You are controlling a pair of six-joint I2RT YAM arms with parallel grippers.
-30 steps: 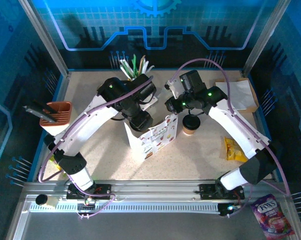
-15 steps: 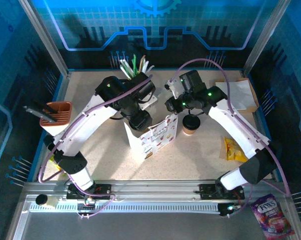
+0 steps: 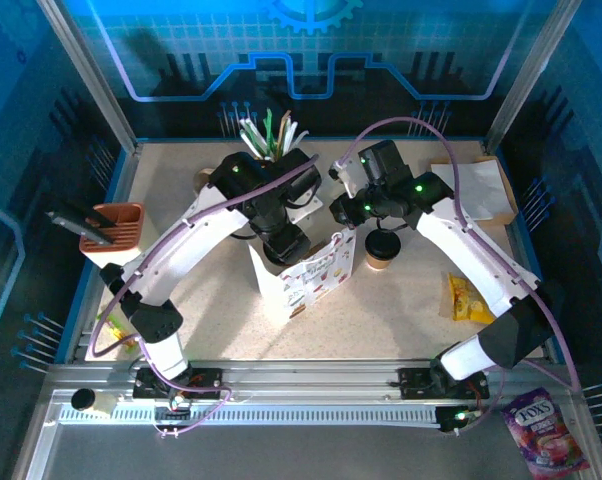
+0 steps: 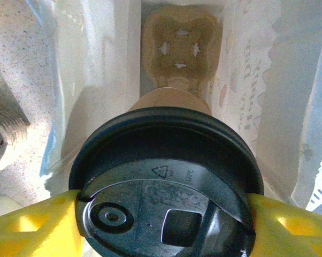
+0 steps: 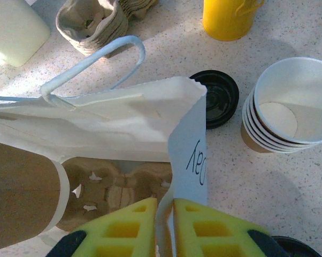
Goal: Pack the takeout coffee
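Speckled beige table [image 3: 401, 320] inside a blue-lit enclosure carries a white paper bag [image 3: 306, 275] standing upright near the middle.

The left tool [image 4: 161, 225] grips one lidded coffee cup [image 4: 169, 99] by the rim of its black lid [image 4: 166, 182], one yellow finger on each side. The cup hangs in the bag's mouth, directly above the near pocket of a pulp cup carrier [image 4: 179, 43] lying on the bag's floor. The right tool [image 5: 163, 225] is pinched narrow on the bag's upper edge, pulling that wall outward so the mouth stays open. The second lidded coffee cup [image 3: 381, 250] stands on the table just beside the bag, on its right.

The step in hand looks like lowering the first cup into the carrier. The next move calls for a straight descent until the base seats in a pocket, then a release and a vertical lift out.

Room inside is tight: the bag walls stand close on both sides of the lid, and the fingers must clear them when spreading. Outside, a stack of lidless cups [image 5: 289, 107] and a loose black lid [image 5: 217, 96] sit near the bag's far side.
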